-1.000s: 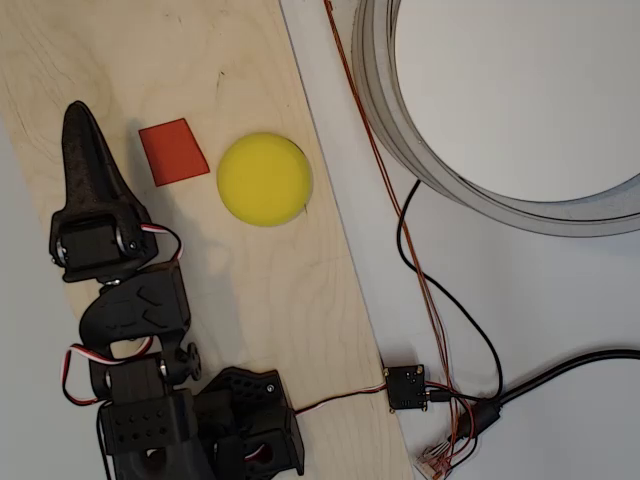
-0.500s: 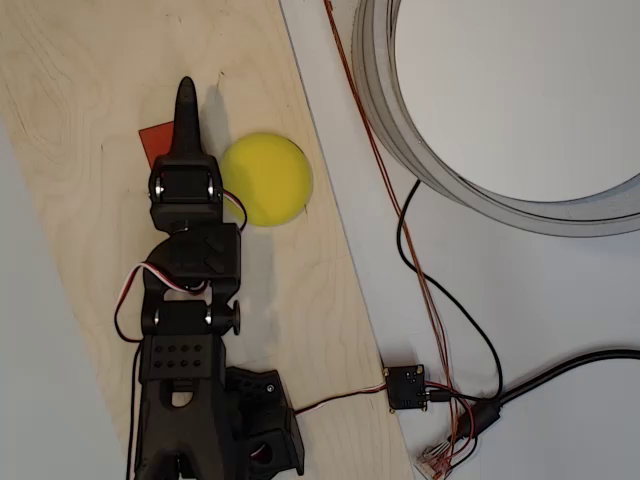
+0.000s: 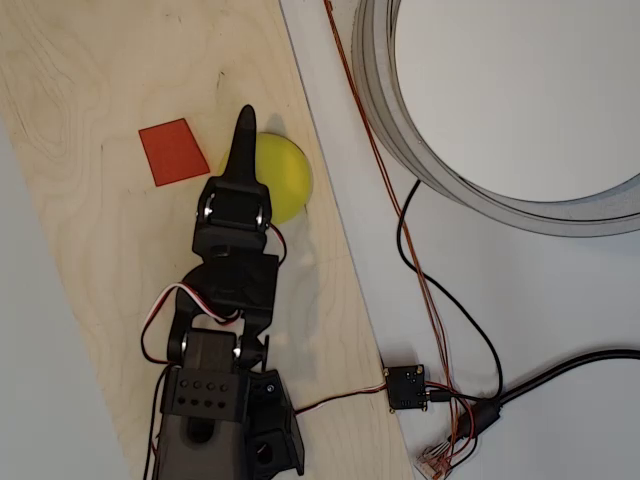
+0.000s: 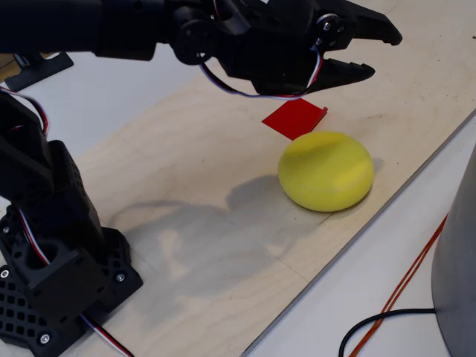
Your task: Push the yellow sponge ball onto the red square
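Note:
The yellow sponge ball (image 3: 287, 176) (image 4: 326, 171) rests on the wooden board near its right edge in the overhead view. Just left of it lies the flat red square (image 3: 173, 152) (image 4: 295, 118), a small gap apart from the ball. My black gripper (image 3: 243, 128) (image 4: 378, 53) hangs in the air over the ball's left part, which it hides in the overhead view. In the fixed view its jaws stand apart with nothing between them, raised well above both ball and square.
The wooden board (image 3: 90, 80) runs diagonally, with its right edge close beside the ball. A large grey ring (image 3: 392, 120) stands at the upper right. Orange and black cables (image 3: 420, 270) and a small circuit board (image 3: 407, 387) lie on the white table. My arm's base (image 4: 52, 286) sits at the board's near end.
My arm has swung to the right, from the left of the red square, across it, to above the ball's left part. The ball and the square have not moved.

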{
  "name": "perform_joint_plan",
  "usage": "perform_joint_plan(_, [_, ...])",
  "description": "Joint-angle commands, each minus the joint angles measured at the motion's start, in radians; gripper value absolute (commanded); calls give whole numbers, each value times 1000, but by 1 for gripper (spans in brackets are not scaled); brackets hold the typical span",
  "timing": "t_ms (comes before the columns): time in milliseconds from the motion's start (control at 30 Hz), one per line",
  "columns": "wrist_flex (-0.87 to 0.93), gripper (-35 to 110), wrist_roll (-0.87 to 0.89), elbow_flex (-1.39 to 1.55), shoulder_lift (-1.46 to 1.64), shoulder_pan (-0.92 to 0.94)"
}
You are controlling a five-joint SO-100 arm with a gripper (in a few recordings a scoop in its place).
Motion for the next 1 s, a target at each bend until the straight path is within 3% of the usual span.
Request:
perform_joint_plan(0, [40,15,3,29,94,52])
perform_joint_plan(300, [169,16,0,41,109,114])
perform_joint_plan(967, [170,16,190,0,-126,74])
